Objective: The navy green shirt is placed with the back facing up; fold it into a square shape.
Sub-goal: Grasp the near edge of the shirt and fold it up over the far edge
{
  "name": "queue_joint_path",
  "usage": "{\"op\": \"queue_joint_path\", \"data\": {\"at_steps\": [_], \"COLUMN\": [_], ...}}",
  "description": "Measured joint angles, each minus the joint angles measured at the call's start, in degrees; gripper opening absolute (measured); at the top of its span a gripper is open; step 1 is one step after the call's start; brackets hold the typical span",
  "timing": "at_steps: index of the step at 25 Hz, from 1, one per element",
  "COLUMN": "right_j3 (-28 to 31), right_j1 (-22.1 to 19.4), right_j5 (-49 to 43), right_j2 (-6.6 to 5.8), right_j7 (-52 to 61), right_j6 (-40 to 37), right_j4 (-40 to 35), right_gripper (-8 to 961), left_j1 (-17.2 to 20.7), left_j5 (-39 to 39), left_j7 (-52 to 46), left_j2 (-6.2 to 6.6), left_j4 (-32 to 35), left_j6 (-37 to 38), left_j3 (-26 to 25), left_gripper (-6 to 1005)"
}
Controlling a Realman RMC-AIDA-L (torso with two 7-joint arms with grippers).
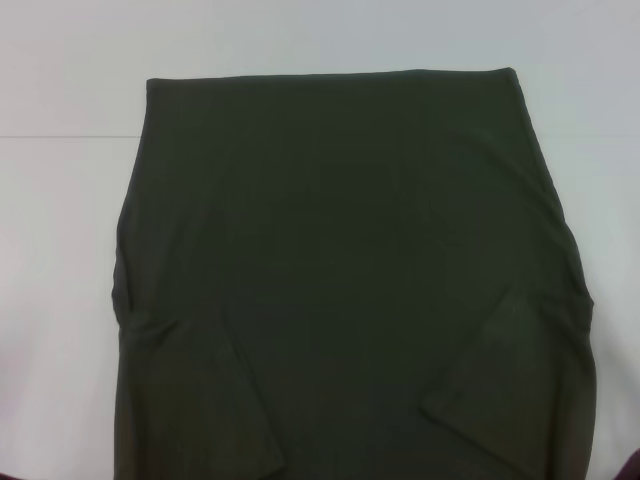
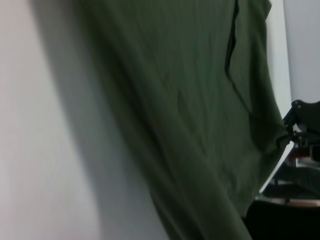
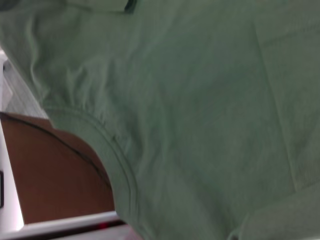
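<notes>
1. The shirt (image 1: 350,270) fills the centre of the head view, lying on a white table (image 1: 60,250). Its straight hem runs across the upper part of the frame, and both sleeves are folded inward at the lower left and lower right.
2. It looks soft, light and limp. It should drape and wrinkle easily, so pinching it at edges or corners seems the best hold.
3. In the left wrist view the cloth hangs in a slanting sheet. The right gripper (image 2: 295,131) sits at its edge, at the frame's right; its jaws are nearly closed, pinching the cloth.
4. The left gripper shows in no view.
5. The right wrist view shows the collar (image 3: 112,150) curving at the lower left.
</notes>
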Motion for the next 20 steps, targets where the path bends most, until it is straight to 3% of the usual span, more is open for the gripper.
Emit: {"op": "queue_joint_path", "data": {"at_steps": [3, 6, 11, 14, 17, 20], "right_j3": [2.70, 9.13, 22.49, 26.72, 28.09, 28.03], "right_j1": [0.06, 0.15, 0.49, -0.01, -0.88, -1.09], "right_j5": [0.53, 1.09, 3.85, 7.69, 12.53, 16.82], "right_j2": [-0.03, -0.51, -3.02, -4.28, -4.30, -3.58], "right_j7": [0.02, 0.45, 1.70, 2.85, 2.98, 2.17], "right_j6": [0.18, 0.17, 1.65, 5.68, 12.30, 19.33], "right_j4": [0.04, 0.10, 2.21, 3.99, 5.86, 8.35], "right_gripper": [65, 65, 65, 65, 65, 66], "left_j1": [-0.10, -0.57, -1.50, -1.77, -1.65, -1.54], "left_j5": [-0.45, -1.44, -4.98, -7.43, -11.44, -15.86], "left_j7": [0.23, 1.47, 2.76, 2.61, 3.56, 5.20], "left_j2": [0.00, 0.21, 0.34, -0.09, -1.27, -2.37], "left_j4": [0.21, 0.32, 0.15, -0.07, -0.67, -2.19], "left_j6": [-0.10, -0.13, -2.09, -5.13, -10.68, -16.10], "left_j3": [-1.70, -7.16, -15.28, -19.06, -21.30, -21.58], "left_gripper": [45, 45, 45, 45, 45, 45]}}
